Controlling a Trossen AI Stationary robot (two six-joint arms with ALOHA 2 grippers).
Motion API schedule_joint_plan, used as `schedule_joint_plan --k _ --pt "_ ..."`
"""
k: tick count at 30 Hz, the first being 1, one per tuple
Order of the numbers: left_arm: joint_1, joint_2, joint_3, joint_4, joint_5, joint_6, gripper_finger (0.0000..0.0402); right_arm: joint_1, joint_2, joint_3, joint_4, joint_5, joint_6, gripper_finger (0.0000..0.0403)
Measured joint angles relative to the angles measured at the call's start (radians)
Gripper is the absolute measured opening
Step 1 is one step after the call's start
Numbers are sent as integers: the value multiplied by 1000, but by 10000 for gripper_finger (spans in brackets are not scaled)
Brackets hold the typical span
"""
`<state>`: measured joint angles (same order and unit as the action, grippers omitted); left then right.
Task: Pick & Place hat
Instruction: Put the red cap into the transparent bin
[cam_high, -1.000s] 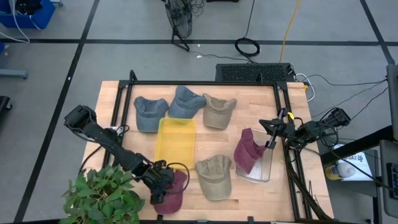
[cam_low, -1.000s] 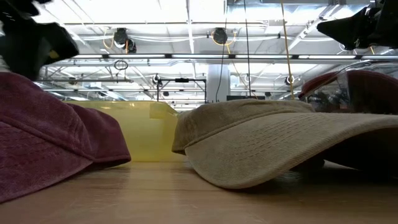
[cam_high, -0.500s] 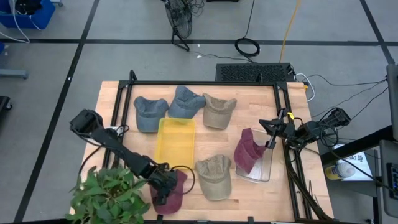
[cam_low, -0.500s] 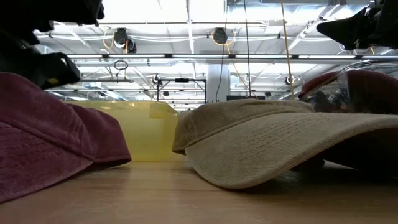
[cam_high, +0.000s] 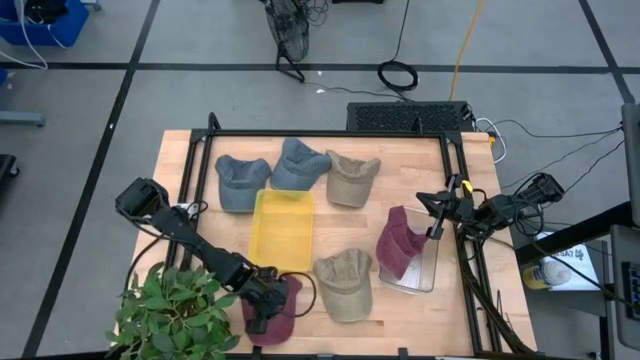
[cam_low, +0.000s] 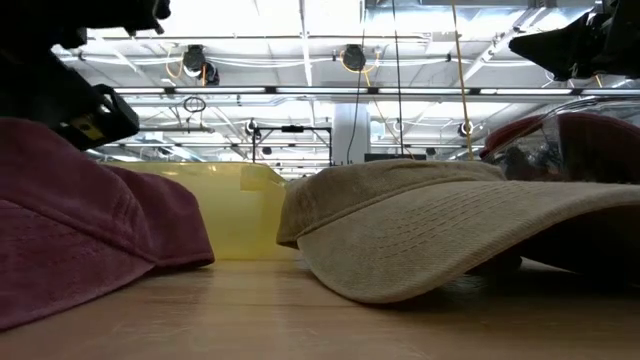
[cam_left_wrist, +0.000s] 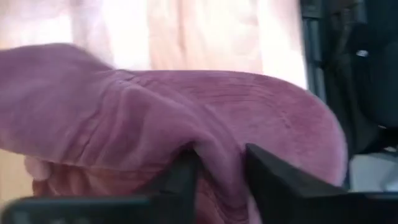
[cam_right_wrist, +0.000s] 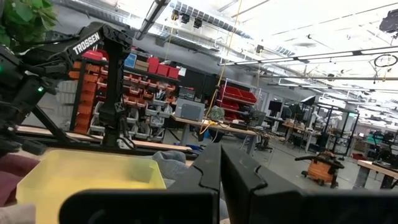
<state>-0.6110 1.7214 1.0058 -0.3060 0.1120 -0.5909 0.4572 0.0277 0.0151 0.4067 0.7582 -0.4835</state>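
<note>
Fabric of the maroon hat (cam_left_wrist: 205, 118) bunches between the left hand's (cam_high: 262, 308) two fingers, which pinch a fold of its crown, a hold suited to lifting soft cloth. That hat lies at the desk's (cam_high: 180, 160) near edge, beside the green plant (cam_high: 175, 310). Just past it sits the yellow bin (cam_high: 282, 228), with open room above. The right hand (cam_high: 438, 212) waits clamped shut and empty at the desk's right side.

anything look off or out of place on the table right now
One maroon hat hangs half over the clear bin rim at the right, not fully inside. The left hand pinches a fold of the other maroon hat, bunching it. Nothing is spilled or damaged.
</note>
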Motion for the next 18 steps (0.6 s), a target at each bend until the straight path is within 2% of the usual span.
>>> schedule_joint_plan --k 3,5,12,18 --pt "8 0 0 36 89 36 39 0 0 0 0 0 0 0" --pt "12 0 0 61 140 62 14 0 0 0 0 0 0 0" --pt "32 -26 0 87 149 172 7 0 0 0 0 0 0 0" --pt "63 -117 -1 102 129 308 6 0 0 0 0 0 0 0"
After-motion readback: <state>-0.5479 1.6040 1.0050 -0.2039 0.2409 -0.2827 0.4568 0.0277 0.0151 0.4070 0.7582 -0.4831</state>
